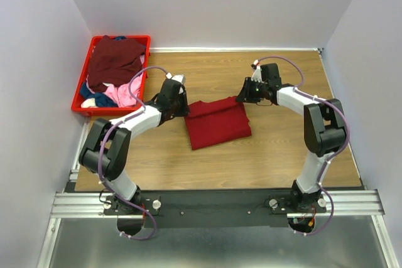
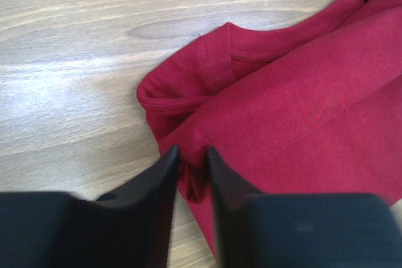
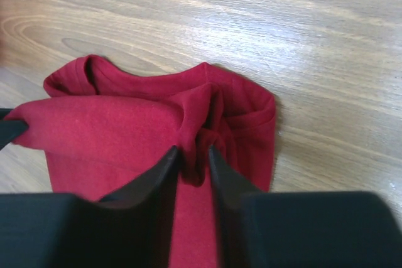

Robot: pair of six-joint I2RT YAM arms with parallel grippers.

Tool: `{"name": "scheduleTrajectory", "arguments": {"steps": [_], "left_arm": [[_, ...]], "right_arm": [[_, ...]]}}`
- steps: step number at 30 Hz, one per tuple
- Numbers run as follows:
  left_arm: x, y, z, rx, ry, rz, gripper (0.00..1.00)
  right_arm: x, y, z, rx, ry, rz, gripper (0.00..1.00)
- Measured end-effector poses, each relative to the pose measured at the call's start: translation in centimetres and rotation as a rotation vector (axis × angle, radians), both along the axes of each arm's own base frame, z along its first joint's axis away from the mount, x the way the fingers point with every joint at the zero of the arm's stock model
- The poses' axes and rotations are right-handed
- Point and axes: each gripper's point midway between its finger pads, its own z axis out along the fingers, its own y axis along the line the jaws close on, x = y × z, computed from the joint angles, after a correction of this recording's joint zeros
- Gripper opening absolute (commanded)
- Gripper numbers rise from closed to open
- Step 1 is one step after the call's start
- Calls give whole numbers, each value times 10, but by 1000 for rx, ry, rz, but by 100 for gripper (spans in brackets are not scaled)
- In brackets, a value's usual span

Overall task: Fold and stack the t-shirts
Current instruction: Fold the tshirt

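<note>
A bright red t-shirt [image 1: 217, 123] lies partly folded on the wooden table between my two arms. My left gripper [image 1: 186, 106] is at its far left corner, near the neckline. In the left wrist view the left gripper [image 2: 191, 152] pinches a fold of the red t-shirt [image 2: 295, 117] between its fingertips. My right gripper [image 1: 240, 98] is at the far right corner. In the right wrist view the right gripper [image 3: 195, 152] is closed on a bunched ridge of the red t-shirt [image 3: 107, 136]. More t-shirts sit in the crate: a dark maroon one [image 1: 116, 58], a pink one [image 1: 122, 94] and a bit of blue [image 1: 88, 91].
A rigid red plastic crate [image 1: 78, 110] stands at the table's far left corner, beside the left wall. White walls close in the table on the left, back and right. Bare wood shows in front of the shirt [image 1: 251, 161].
</note>
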Motion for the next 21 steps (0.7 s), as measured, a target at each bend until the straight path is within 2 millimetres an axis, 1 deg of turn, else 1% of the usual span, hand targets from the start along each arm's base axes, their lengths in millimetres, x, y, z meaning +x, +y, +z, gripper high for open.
{"name": "scheduleTrajectory", "arguments": {"steps": [1,2,3,5,11,15,17,20,21], "left_arm": [[0,0,-1,0,2,-4,18],[-1,-1,-2,-3,6,-9,5],[-2,-2,-2,-6,9,-13,0],[-3,-4,-2,-10,12,-21,0],[-6,-6,2,-22,13,-35,0],[-7,-9,20,-38,-23,-46,0],[-6,-11,28,-47,-39,-55,0],[-5,-18,37,-57,-57,-69,0],[-5,-19,38,-57,-60,-73,0]], "right_arm": [[0,0,0,2,0,1,21],[0,1,0,5,0,1,17],[0,1,1,7,0,1,8],[0,2,1,11,1,2,1],[-5,1,6,17,-3,0,1],[-10,0,26,27,-45,-1,1],[-13,-2,40,34,-74,-6,1],[-18,-5,51,32,-103,-17,1],[-19,-7,52,30,-107,-21,1]]}}
